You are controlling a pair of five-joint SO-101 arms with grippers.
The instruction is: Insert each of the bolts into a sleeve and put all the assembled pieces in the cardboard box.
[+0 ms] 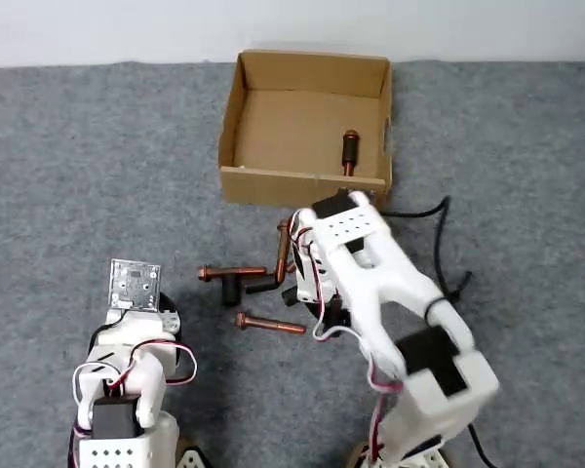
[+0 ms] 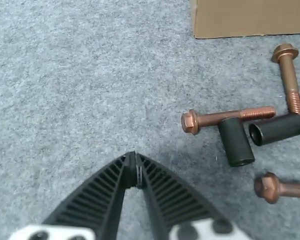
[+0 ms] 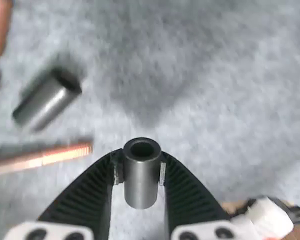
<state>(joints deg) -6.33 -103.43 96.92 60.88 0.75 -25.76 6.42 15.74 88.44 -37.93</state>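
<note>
**Grey carpeted worktop** [image 1: 97,146], seen from above, w/ two white arms at its near edge.

**R arm** [image 1: 370,278] is stretched over the loose parts. Its pincer and part of the cluster are hidden beneath it in the high view. **L arm** [image 1: 127,390] is held back, well apart from the parts, and its base is cut off by the frame edge.

**Cardboard box** [image 1: 307,117] is set at the far side: brown, open-topped. One assembled piece [image 1: 351,151], a copper bolt in a dark sleeve, is seen inside near the R wall.

**Loose bolts**, between box and arms, are copper-coloured w/ flanged hex heads and thread toward the tip.
- First bolt [image 2: 227,118] is laid crosswise.
- Second bolt [image 2: 289,77] is nearer the box, w/ its head toward the box.
- Third bolt [image 2: 282,187] is nearest the arms, w/ its shank cut off at the frame edge.

**Loose sleeves** are short matte-black tubes.
- Sleeve A [image 2: 236,141] is laid against the first bolt's shank.
- Sleeve B [image 2: 277,130] is just beside it, w/ its open bore turned toward sleeve A.

**R pincer** [image 3: 138,161] is clamped on a third sleeve [image 3: 141,182], gripped at its sides w/ the bore seen end-on. Whether it is clear of the carpet can't be told.

**L pincer** [image 2: 136,167] is closed, tips together w/ nothing between, over bare carpet near the first bolt's head.
</note>
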